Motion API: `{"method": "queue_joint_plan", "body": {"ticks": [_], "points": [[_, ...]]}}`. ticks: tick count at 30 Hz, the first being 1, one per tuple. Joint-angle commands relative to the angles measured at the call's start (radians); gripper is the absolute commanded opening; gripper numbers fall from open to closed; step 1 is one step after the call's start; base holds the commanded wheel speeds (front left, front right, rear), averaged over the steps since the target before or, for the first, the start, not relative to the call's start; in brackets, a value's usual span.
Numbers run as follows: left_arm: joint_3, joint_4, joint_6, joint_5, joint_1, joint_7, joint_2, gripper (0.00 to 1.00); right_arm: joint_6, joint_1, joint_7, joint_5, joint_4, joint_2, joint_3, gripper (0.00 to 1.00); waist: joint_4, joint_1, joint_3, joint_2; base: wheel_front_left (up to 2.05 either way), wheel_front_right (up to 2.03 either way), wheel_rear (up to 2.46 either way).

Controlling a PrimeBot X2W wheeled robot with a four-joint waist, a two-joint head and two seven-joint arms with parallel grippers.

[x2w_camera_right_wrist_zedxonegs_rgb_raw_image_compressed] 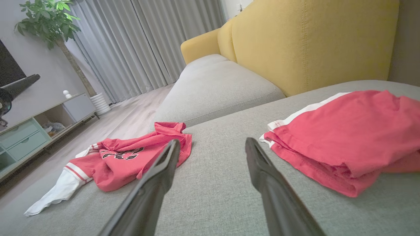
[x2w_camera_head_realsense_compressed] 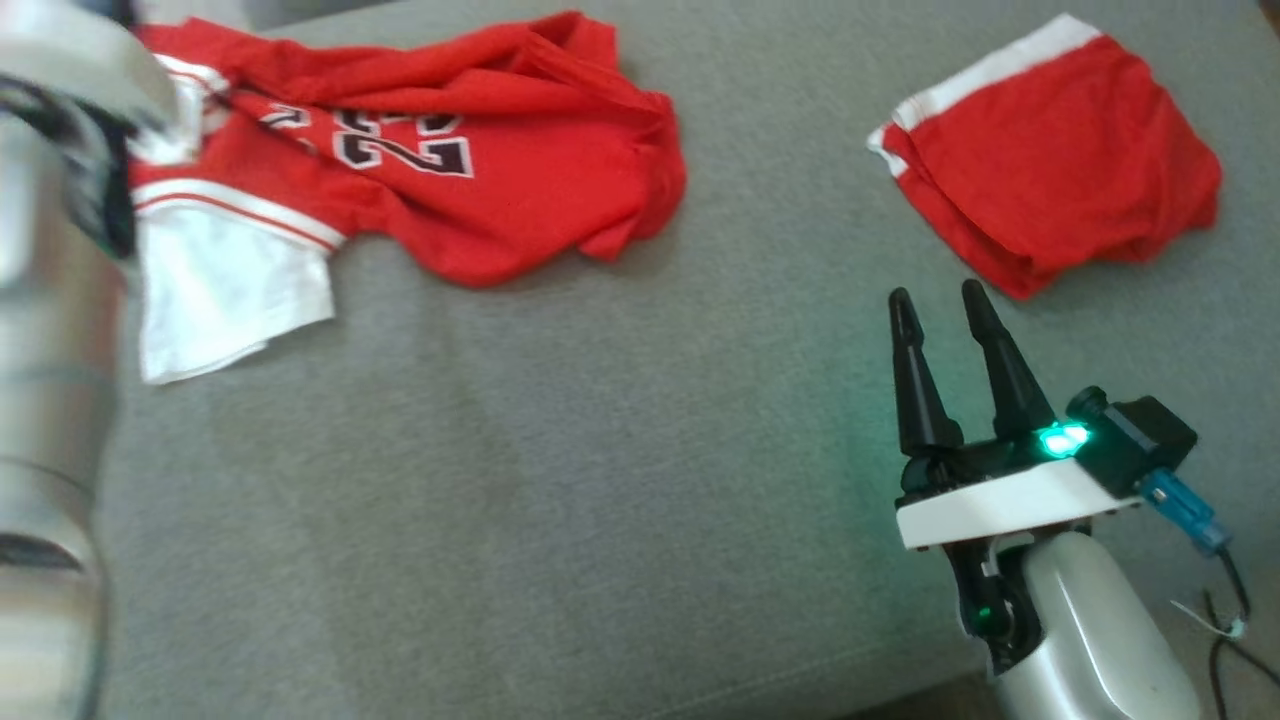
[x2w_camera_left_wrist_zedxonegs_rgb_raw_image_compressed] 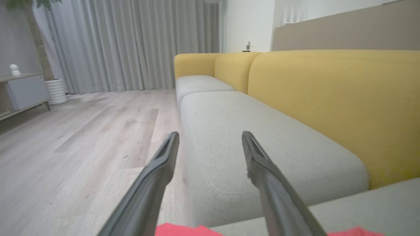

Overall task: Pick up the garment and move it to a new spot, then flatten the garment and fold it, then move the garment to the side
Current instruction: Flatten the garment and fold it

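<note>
A wide grey seat [x2w_camera_head_realsense_compressed: 600, 480] takes up most of the head view, and the left wrist view shows what that one cannot: a yellow backrest [x2w_camera_left_wrist_zedxonegs_rgb_raw_image_compressed: 328, 108] along the seat, a pale wooden floor [x2w_camera_left_wrist_zedxonegs_rgb_raw_image_compressed: 82, 137] and grey curtains [x2w_camera_left_wrist_zedxonegs_rgb_raw_image_compressed: 131, 42] at the far wall. The right wrist view adds a low cabinet [x2w_camera_right_wrist_zedxonegs_rgb_raw_image_compressed: 39, 131] with a potted plant [x2w_camera_right_wrist_zedxonegs_rgb_raw_image_compressed: 49, 23] beside it. On the seat, a red jersey [x2w_camera_head_realsense_compressed: 480, 190] with black numbers and a white sleeve lies crumpled at the far left, one edge folded over on itself. Well apart from it, at the far right, a pair of red shorts [x2w_camera_head_realsense_compressed: 1060, 170] with a white band sits folded in a neat stack. The left arm [x2w_camera_head_realsense_compressed: 50, 350] shows as a blurred pale shape down the left edge of the head view, covering part of the jersey's white end. The right gripper [x2w_camera_head_realsense_compressed: 935, 292] rests low over bare grey cloth, near the shorts but not touching them, its two dark fingers spread with nothing between them. The left gripper [x2w_camera_left_wrist_zedxonegs_rgb_raw_image_compressed: 210, 134] also has its fingers spread wide and empty; red cloth shows just under their base, though I cannot tell whether they touch it.
</note>
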Motion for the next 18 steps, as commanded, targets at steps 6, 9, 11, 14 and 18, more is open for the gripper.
{"method": "queue_joint_plan", "body": {"ticks": [6, 9, 11, 14, 18], "points": [[-0.019, -0.099, -0.052, -0.001, 0.169, -0.043, -0.032, 1.00, -0.001, 0.015, -0.011, -0.034, -0.014, -0.003, -0.022, 1.00, 0.108, 0.0000, -0.102, 0.0000, 0.00, 0.00, 0.00], [-0.022, -0.189, -0.049, 0.002, 0.294, -0.046, -0.054, 1.00, -0.001, 0.033, -0.011, -0.045, -0.011, -0.003, -0.039, 1.00, 0.144, 0.0000, -0.132, 0.0000, 0.00, 0.00, 0.00], [-0.005, -0.264, -0.045, -0.018, 0.399, -0.046, -0.080, 1.00, -0.001, 0.047, -0.011, -0.051, -0.012, -0.003, -0.053, 1.00, 0.169, 0.0000, -0.149, 0.0000, 0.00, 0.00, 0.00], [-0.011, -0.373, -0.026, -0.007, 0.554, -0.047, -0.094, 1.00, -0.001, 0.067, -0.011, -0.053, -0.010, -0.003, -0.063, 1.00, 0.198, 0.0000, -0.169, 0.0000, 0.00, 0.00, 0.00], [-0.024, -0.516, 0.027, 0.017, 0.742, -0.047, -0.115, 1.00, -0.001, 0.088, -0.011, -0.057, -0.007, -0.003, -0.064, 1.00, 0.230, 0.0000, -0.191, 0.0000, 0.00, 0.00, 0.00]]}}
